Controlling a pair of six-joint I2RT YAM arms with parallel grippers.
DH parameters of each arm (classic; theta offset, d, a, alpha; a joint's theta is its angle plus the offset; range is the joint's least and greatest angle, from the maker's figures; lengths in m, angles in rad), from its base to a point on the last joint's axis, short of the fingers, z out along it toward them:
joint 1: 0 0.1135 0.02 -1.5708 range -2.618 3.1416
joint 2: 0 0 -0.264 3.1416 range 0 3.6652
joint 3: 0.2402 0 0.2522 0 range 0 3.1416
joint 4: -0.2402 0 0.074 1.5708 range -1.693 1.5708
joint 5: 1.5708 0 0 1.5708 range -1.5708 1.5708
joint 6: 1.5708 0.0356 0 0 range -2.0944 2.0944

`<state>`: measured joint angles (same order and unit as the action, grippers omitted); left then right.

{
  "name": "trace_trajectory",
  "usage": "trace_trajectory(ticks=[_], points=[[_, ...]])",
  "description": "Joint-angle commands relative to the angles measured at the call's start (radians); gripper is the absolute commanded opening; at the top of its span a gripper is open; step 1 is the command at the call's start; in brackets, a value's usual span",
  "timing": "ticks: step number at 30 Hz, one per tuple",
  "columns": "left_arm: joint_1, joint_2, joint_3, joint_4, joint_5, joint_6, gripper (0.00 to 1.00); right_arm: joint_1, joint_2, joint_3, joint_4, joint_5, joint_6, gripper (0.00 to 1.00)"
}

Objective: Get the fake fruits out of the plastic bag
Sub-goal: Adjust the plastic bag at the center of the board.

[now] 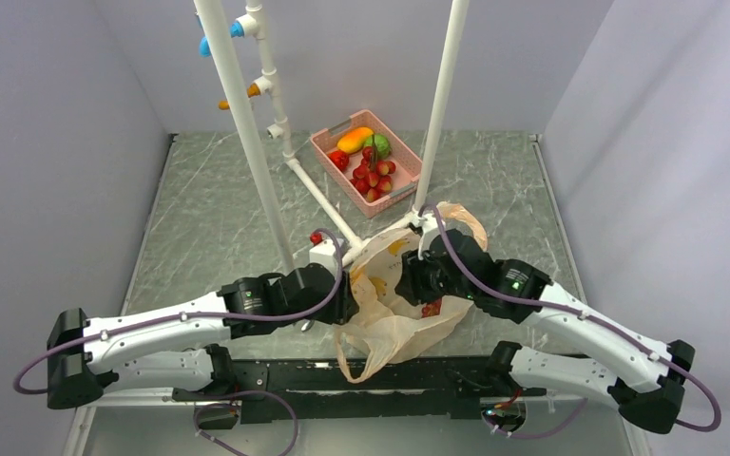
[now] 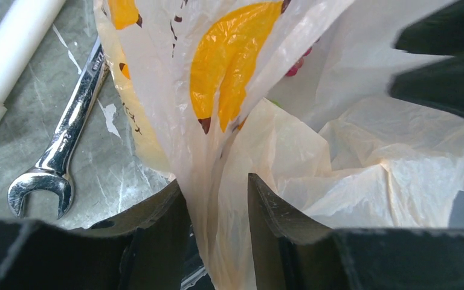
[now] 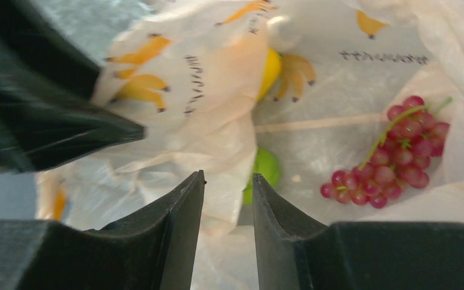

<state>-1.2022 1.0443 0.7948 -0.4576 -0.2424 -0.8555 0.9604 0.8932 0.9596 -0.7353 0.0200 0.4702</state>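
The plastic bag (image 1: 394, 318) lies crumpled between my two arms, its mouth facing up. My left gripper (image 2: 217, 190) is closing on a bunched fold of the bag's left wall, with film filling the gap between its fingers. My right gripper (image 3: 228, 181) stands over the bag's mouth, its jaws part open with nothing between them. Inside the bag lies a bunch of red-purple grapes (image 3: 393, 163), showing as a red patch (image 1: 431, 307) from above. A green fruit (image 3: 267, 168) and a bit of yellow fruit (image 3: 270, 67) peek out from under the film.
A pink basket (image 1: 409, 185) with an orange fruit, a green one and red ones sits behind the bag. White pipe posts (image 1: 247, 133) rise just behind my grippers. A metal wrench (image 2: 60, 145) lies on the table left of the bag. A small red fruit (image 1: 316, 237) rests by the pipe base.
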Motion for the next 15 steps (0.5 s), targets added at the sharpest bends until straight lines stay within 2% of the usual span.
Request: trace_trajectory(ticks=[1,5,8,9,12,15], points=[[-0.005,-0.053,0.059,-0.027,-0.043,-0.003,0.43,0.002,0.044,-0.019,0.071,0.177,0.038,0.39],[-0.005,-0.064,0.091,-0.030,-0.046,0.017,0.41,0.003,0.137,-0.025,0.093,0.206,0.012,0.39],[-0.006,-0.053,0.126,-0.038,-0.048,0.045,0.27,0.002,0.168,-0.041,0.122,0.203,0.013,0.38],[-0.006,-0.043,0.135,-0.039,-0.042,0.052,0.29,0.002,0.169,-0.049,0.134,0.201,0.015,0.39],[-0.006,-0.005,0.157,-0.046,-0.010,0.062,0.51,0.001,0.164,-0.072,0.156,0.193,0.027,0.40],[-0.011,0.012,0.121,-0.021,0.010,0.048,0.60,0.001,0.159,-0.094,0.172,0.196,0.036,0.40]])
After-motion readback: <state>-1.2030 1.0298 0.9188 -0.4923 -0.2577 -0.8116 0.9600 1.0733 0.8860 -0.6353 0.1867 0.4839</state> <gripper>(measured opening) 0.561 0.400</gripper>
